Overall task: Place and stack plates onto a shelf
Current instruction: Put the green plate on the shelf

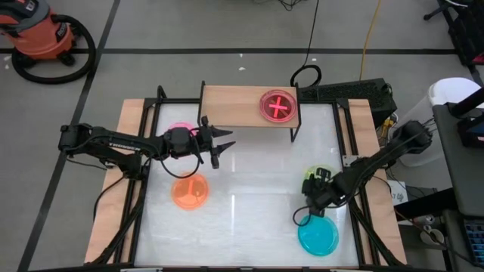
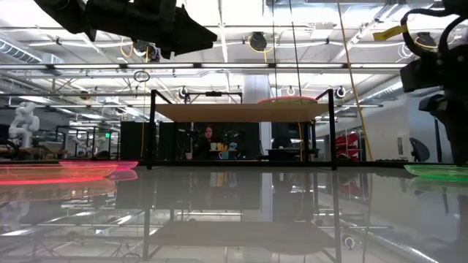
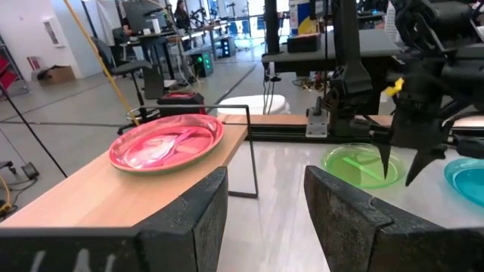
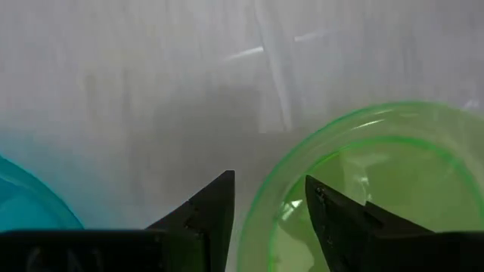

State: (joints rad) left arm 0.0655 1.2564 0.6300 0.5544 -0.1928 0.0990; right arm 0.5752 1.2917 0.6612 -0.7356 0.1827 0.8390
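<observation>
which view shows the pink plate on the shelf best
The left wrist view: the pink plate shows close up on the shelf. The high view shows it small from above at the shelf's right end. The low view shows only its rim edge-on. The right wrist view misses it.

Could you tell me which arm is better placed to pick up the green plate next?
The right. Its gripper hangs open right over the green plate's rim, while the left gripper is empty across the table near the shelf.
</observation>
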